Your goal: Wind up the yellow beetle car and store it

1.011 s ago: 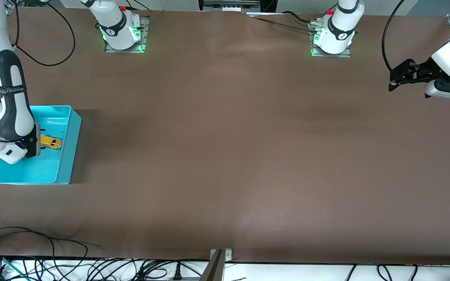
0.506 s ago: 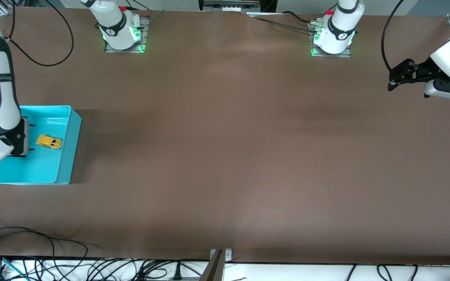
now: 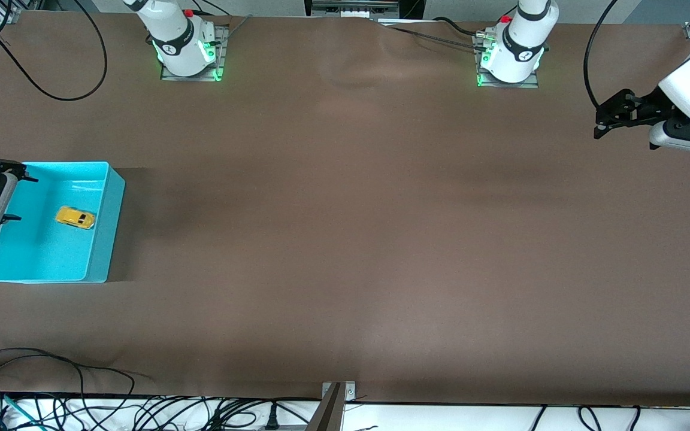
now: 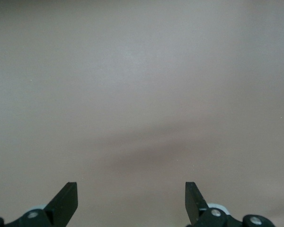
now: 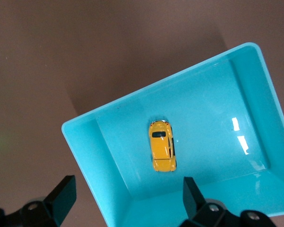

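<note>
**A:** Turquoise plastic frames the story: the yellow beetle car (image 3: 75,218) lies on its wheels on the floor of the turquoise bin (image 3: 99,239), at the right arm's end of the brown bench (image 3: 351,239), touched by nothing.

**B:** And the right gripper (image 3: 14,198)?

**A:** It hangs over the bin's outer edge, fingers spread wide and empty; its wrist view looks straight down on the car (image 5: 162,152) between the two black fingertips (image 5: 194,196).

**B:** The other arm?

**A:** The left gripper (image 3: 601,124) waits over bare bench at the left arm's end, well apart from the bin, its fingers parted too and holding nothing (image 4: 131,201).

**B:** So the job looks finished?

**A:** The storing does, by my reading. Whether the spring is wound cannot be told from here.

**B:** What could still spoil it?

**A:** A wound car might roll and knock the bin's wall. And the right gripper is rising well above the rim (image 5: 132,94); only a low sideways move could catch it and drag or tip the light bin.
</note>
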{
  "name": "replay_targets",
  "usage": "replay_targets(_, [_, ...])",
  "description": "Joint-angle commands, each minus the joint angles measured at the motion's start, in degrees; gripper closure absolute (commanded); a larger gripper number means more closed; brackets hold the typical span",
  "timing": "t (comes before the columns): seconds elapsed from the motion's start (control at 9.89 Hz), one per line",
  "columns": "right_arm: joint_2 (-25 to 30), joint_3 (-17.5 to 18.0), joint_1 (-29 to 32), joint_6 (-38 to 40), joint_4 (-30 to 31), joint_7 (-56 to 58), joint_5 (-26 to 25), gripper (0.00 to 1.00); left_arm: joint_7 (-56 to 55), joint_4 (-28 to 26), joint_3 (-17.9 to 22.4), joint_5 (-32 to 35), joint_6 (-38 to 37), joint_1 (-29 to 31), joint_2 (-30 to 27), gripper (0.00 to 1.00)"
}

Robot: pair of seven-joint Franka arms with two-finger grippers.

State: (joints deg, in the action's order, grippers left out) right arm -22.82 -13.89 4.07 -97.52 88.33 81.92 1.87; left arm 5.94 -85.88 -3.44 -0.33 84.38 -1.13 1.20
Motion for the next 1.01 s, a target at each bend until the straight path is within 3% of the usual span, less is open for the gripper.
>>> replay_targets(0.0, [0.32, 0.18, -2.39, 3.99, -4.47, -13.84, 1.29, 0.0, -0.49, 3.09, 0.45, -1.6, -1.41, 0.07, 0.65, 0.0])
replay_targets(0.3, [0.32, 0.62, -3.36, 4.17, -5.98, -27.74, 7.26, 0.0, -0.41, 3.18, 0.37, -1.69, -2.2, 0.07, 0.65, 0.0])
replay_targets(0.71, [3.66, 2.99, -3.36, 5.31, -6.51, -39.89, 7.71, 0.0, -0.49, 3.18, 0.37, -1.69, -2.12, -0.28, 0.83, 0.0])
replay_targets(0.91, [6.46, 6.32, -3.45, 6.36, -6.6, -47.77, 7.54, 0.0, -0.49, 3.09, 0.37, -1.69, -2.2, -0.28, 0.82, 0.0])
